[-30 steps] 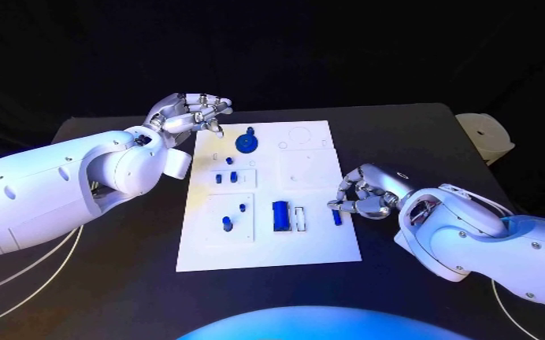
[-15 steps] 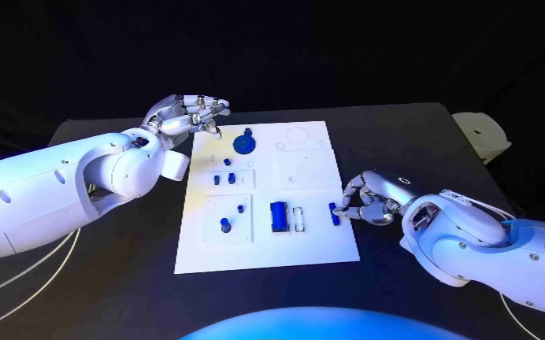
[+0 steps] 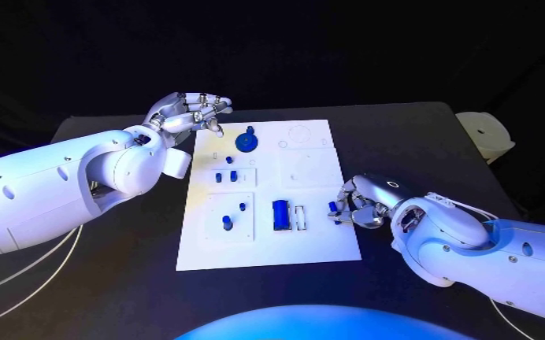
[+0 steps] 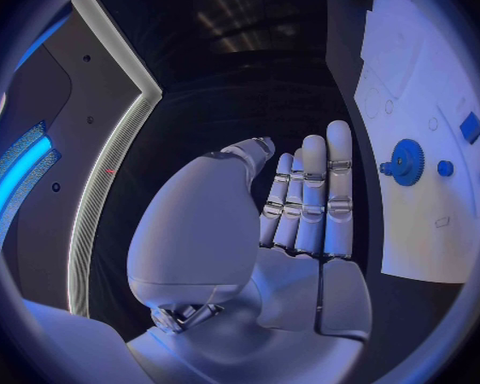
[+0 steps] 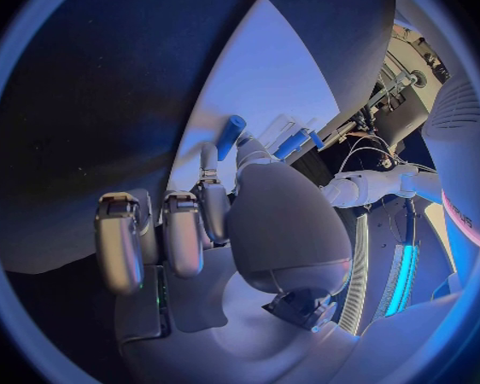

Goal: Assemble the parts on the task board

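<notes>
1. R hand (image 3: 361, 202): at the task board's (image 3: 306, 245) 3 o'clock edge, fingers curled in over the rim. The right wrist view shows a small blue peg (image 5: 231, 134) standing up at the fingertips (image 5: 206, 172). Judged pinched between thumb and a finger; contact not fully visible, so treat the grip as probable.
2. Peg axis: long axis roughly upright, running away from the palm. In the head view the blue peg (image 3: 335, 208) sits just at the 9 o'clock side of the R hand, above the board edge.
3. Next outward, 9 o'clock of the peg: narrow white slot piece (image 3: 301, 217), then the long blue block (image 3: 279, 213) just beside it. Both long axes run 12-to-6. Farther toward 9 o'clock: a raised plate w/ two small blue parts (image 3: 233, 221).
4. Key relation: nearest open seat for the peg appears to lie toward 9 o'clock from the R hand, near. Which hole is meant, can't tell. Judgement: peg must stay upright for insertion; a tilt risks jamming on a hole rim.
5. L hand (image 3: 187, 113): beyond the board's 11 o'clock corner, above the table, well apart from the peg. The left wrist view shows its fingers (image 4: 317, 198) extended side by side, holding nothing.
6. Near L hand: blue gear (image 3: 246, 142) at the board's 12 o'clock end, also seen in the left wrist view (image 4: 406, 161).
7. Nearer hand for the peg step: R hand. L hand is nearer to the gear.
</notes>
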Available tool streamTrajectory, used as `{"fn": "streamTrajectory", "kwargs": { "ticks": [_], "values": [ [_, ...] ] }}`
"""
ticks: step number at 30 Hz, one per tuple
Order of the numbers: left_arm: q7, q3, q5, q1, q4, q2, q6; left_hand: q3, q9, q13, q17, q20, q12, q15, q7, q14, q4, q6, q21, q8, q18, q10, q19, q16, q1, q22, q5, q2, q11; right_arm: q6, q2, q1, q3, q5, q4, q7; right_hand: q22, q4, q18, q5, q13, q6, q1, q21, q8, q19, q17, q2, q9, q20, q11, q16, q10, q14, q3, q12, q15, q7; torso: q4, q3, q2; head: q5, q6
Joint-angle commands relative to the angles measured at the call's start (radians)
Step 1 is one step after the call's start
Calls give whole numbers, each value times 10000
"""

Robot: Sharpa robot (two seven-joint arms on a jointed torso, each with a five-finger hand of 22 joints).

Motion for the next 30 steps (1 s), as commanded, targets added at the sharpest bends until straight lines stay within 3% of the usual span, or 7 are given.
{"fn": "streamTrajectory", "kwargs": {
  "ticks": [1,6,9,15,20,27,30],
  "values": [
    [61,7,43,5,37,8,177,59,9,-5,-10,-19,65,23,-15,-70,23,-52,-32,49,65,-57,-73,-45,-98,1,-18,20,-9,781,74,-66,-44,-529,-101,-298,2539,6,-75,-407,610,30,338,-30,-86,950,1194,79,-78,30,0,-35,-46,762,106,-37,30,15,-3,0,-13,4,-28],
    [57,7,43,6,40,-1,174,59,9,-5,-10,-19,65,23,-15,-70,23,-52,-32,49,65,-57,-73,-45,-98,1,-18,20,-9,1166,205,-91,-57,-963,-210,-386,2543,-134,-79,-645,616,75,860,-14,-132,956,1197,131,-113,14,-36,-38,-44,763,390,-45,1,-27,-18,6,-9,25,-36],
    [55,7,43,6,42,0,177,59,9,-5,-10,-19,65,23,-15,-70,23,-52,-32,49,65,-57,-73,-45,-98,1,-18,20,-9,1405,293,-103,-62,-1297,-263,-421,2546,-528,-81,-940,624,141,1742,-6,-196,959,1206,172,-173,-33,-92,-40,-62,764,993,-58,-52,-81,-22,8,-11,31,-20],
    [50,7,43,6,49,-7,181,59,9,-5,-10,-19,65,23,-15,-70,23,-52,-32,49,65,-57,-73,-45,-98,1,-18,20,-9,1925,372,-115,-70,-1924,-288,-486,2557,-851,-89,-605,644,451,2296,30,-355,972,1298,-304,-359,-43,-77,-20,-82,778,2253,-81,-42,-60,0,-3,-11,36,-39],
    [44,7,43,6,54,-19,181,59,9,-5,-10,-19,65,23,-15,-70,23,-52,-32,49,65,-57,-73,-45,-98,1,-18,20,-9,1680,362,-119,-72,-2045,-231,-547,2564,-903,-94,-40,648,438,2025,55,-318,981,1326,-458,-290,-59,-118,-16,-38,784,3254,-84,-60,-87,-14,6,-12,60,-41],
    [37,7,43,6,64,-29,174,59,9,-5,-10,-19,65,23,-15,-70,23,-52,-32,49,65,-57,-73,-45,-98,1,-18,20,-9,830,280,-113,-67,-1550,97,-577,2584,-1194,-109,716,657,96,712,128,144,1008,1376,-906,306,-65,-104,-7,71,797,5196,-91,-75,-111,-10,4,-8,82,-49],
    [35,7,43,6,68,-30,174,75,15,-5,-15,-18,101,22,-19,-71,15,-59,-39,78,66,-66,-72,-39,-124,-3,-19,25,-12,410,260,-94,-57,-1202,296,-578,2592,-1263,-116,777,668,63,504,159,196,1019,1392,-947,375,-71,-112,-3,85,800,5418,-82,-73,-91,-1,-3,-9,84,-64]
  ]
}}
